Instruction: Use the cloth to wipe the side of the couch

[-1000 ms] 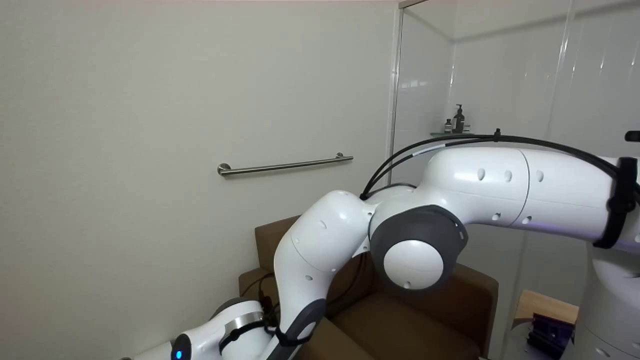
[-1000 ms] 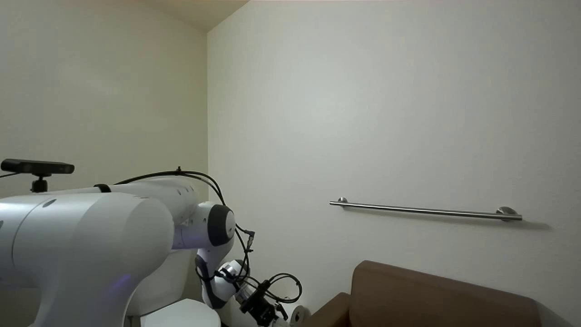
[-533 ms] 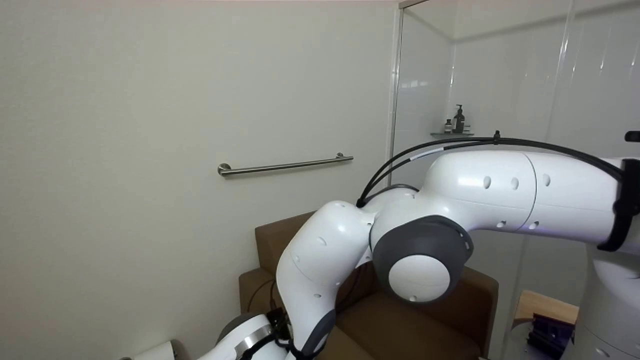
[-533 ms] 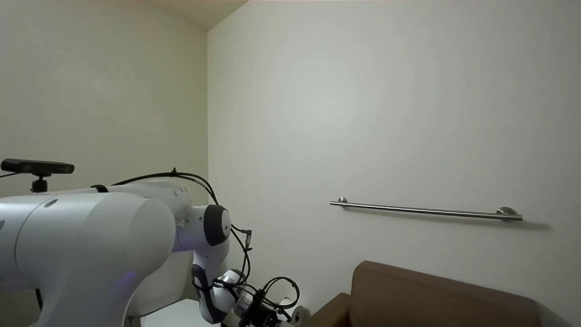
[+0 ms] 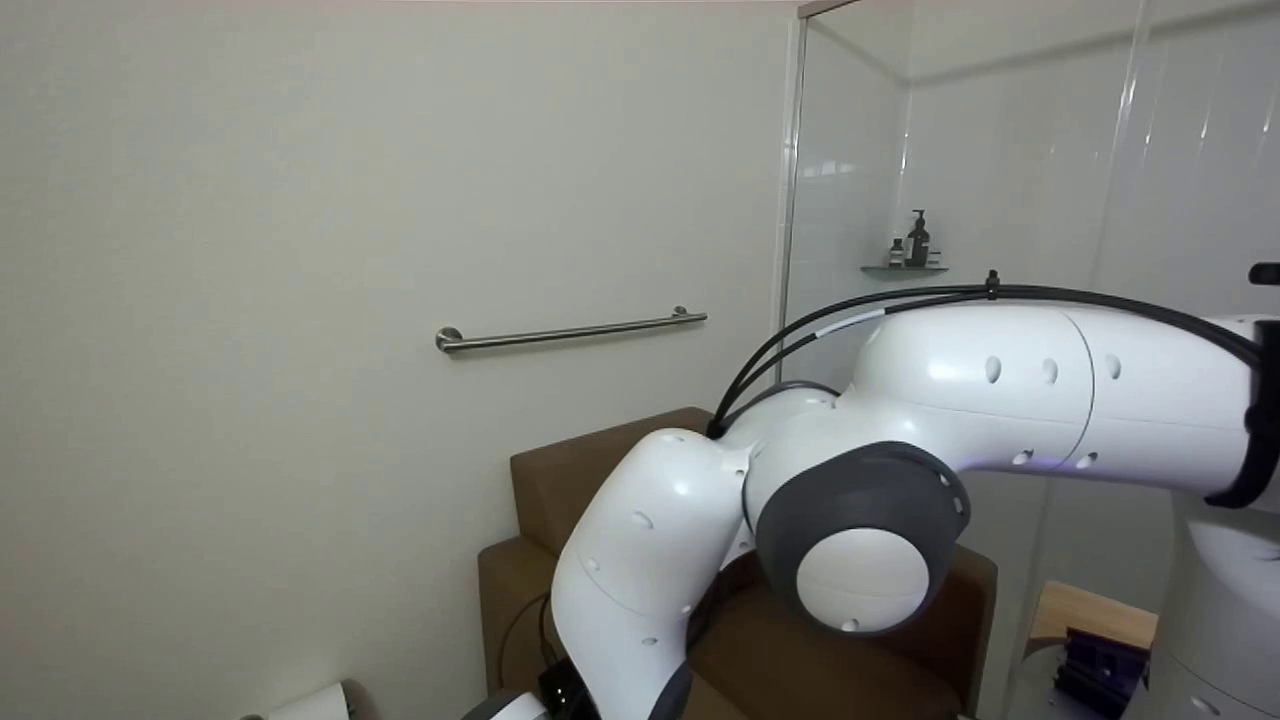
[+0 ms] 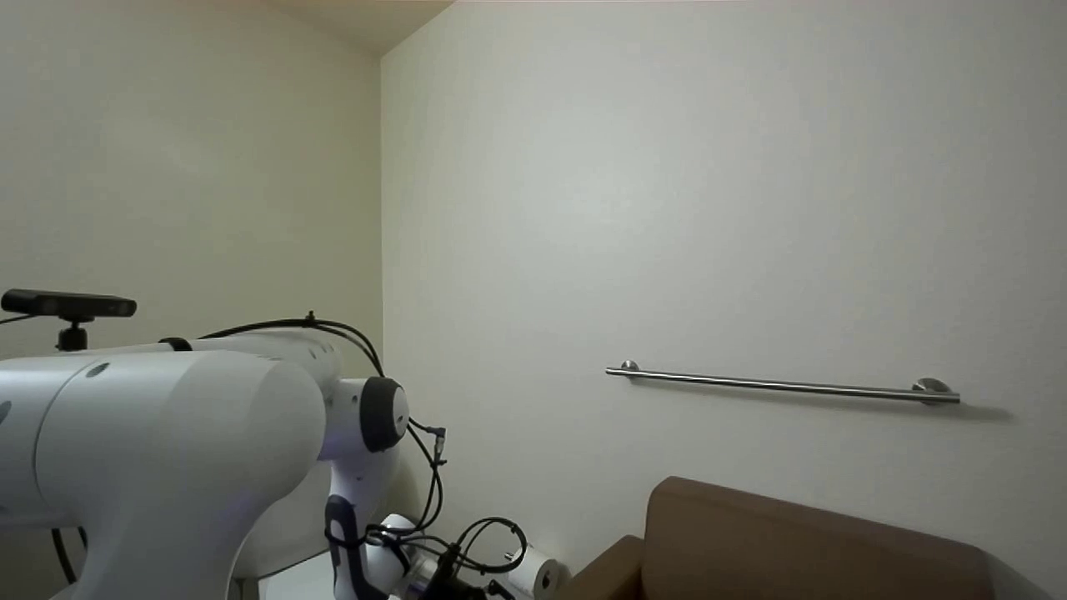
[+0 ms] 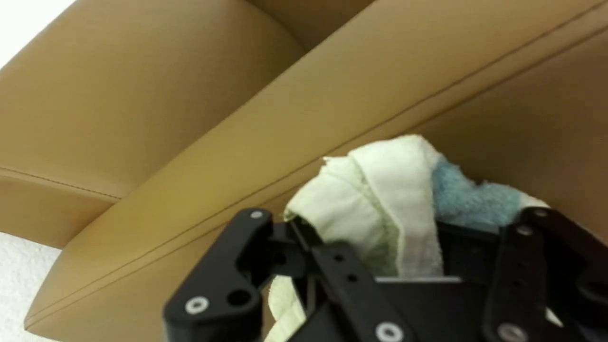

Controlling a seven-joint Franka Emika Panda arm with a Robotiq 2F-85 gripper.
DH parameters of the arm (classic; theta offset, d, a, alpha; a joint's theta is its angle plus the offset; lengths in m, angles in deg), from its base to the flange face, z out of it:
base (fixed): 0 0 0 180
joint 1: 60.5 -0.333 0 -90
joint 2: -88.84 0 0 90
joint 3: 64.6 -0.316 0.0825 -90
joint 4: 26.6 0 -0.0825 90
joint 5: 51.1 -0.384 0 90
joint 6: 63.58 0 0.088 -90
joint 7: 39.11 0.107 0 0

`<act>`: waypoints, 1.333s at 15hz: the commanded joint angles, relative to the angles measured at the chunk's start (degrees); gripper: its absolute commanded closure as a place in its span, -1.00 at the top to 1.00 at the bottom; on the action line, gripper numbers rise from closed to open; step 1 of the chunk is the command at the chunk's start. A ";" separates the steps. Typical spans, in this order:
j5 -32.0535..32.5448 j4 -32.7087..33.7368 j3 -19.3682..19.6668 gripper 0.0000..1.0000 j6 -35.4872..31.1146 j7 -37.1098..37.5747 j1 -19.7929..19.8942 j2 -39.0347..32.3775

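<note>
Steel grab bar (image 5: 575, 332) on pale wall (image 5: 300, 180)
In an exterior view, far right, dark pump bottle (image 5: 917, 247) and smaller bottle (image 5: 896, 254) on glass shelf (image 5: 905, 269) in shower stall (image 5: 1030, 160); low at left, toilet-paper roll (image 5: 314, 706).

Soft, kinda flat light in both exterior views; the rail (image 6: 783, 386) above the couch (image 6: 817, 546) drops a faint shadow, and the shower wall (image 5: 1180, 180) beyond the couch has glare streaks. Wrist view's warmer: background (image 7: 21, 21) past the couch is blown out, tool (image 7: 387, 237) in front dark and a bit blurry.
</note>
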 commanded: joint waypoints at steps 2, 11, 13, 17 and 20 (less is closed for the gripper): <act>-1.41 -4.83 -3.57 -0.90 6.64 -2.95 0.84 -0.02; -14.96 -7.41 -9.55 -0.89 20.46 -0.82 0.46 4.44; -17.88 -7.43 -11.20 -0.89 23.03 -1.99 0.34 5.11; -18.39 -2.09 -10.32 -0.91 24.13 -2.76 -2.49 2.95; -17.32 3.74 -7.28 -0.90 23.51 -0.93 -4.42 2.38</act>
